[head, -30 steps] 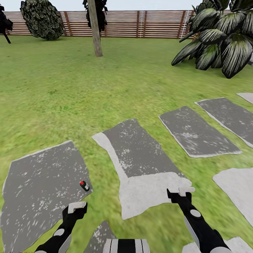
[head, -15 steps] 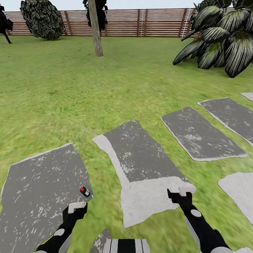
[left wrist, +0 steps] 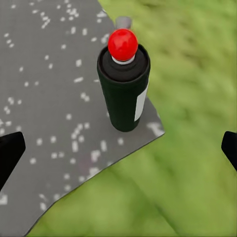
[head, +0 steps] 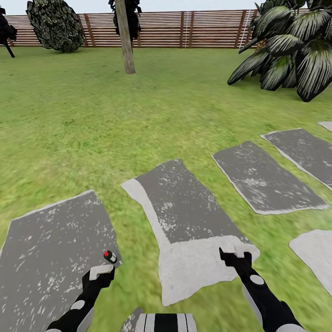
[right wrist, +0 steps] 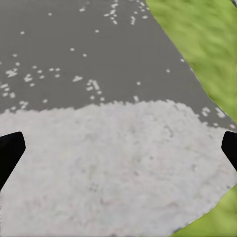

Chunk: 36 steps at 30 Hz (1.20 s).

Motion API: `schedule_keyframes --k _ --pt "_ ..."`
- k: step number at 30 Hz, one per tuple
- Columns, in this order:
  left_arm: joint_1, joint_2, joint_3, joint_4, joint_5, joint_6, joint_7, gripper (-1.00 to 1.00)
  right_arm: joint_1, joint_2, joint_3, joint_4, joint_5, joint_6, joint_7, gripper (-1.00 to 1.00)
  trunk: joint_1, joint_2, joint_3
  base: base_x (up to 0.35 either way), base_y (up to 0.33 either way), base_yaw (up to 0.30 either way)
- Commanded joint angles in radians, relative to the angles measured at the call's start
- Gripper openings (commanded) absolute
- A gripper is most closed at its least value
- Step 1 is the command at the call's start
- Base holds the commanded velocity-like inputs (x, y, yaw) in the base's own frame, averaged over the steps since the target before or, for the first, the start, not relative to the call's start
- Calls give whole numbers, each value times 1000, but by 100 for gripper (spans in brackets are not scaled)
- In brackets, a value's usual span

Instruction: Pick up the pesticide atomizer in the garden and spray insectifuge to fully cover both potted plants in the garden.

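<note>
The atomizer (head: 110, 257) stands upright at the stone's (head: 50, 249) corner, now nearer the spread left hand (head: 99, 271); right hand (head: 236, 253) spread too. Approach closing, grasp seems next.

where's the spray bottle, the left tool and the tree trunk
pesticide atomizer (left wrist: 123, 98): left wrist view, on its dark body.
left tool (head: 100, 271): head view, between its fingertips.
tree trunk (head: 125, 37): head view, mid-trunk before the fence.
</note>
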Motion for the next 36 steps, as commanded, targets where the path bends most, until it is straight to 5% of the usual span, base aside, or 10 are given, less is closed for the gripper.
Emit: schedule_keyframes --k 1,25,36 --pt "0 0 2 1 1 -3 0 100 0 0 -1 1 1 -3 0 100 0 0 -1 16 0 0" --pt "2 2 2 -3 -1 -5 -1 100 0 3 0 -1 1 -4 0 100 0 0 -1 66 0 0" --pt "20 3 3 1 1 -81 0 100 0 3 -1 0 1 -5 -2 100 5 -3 -56 0 0 0"
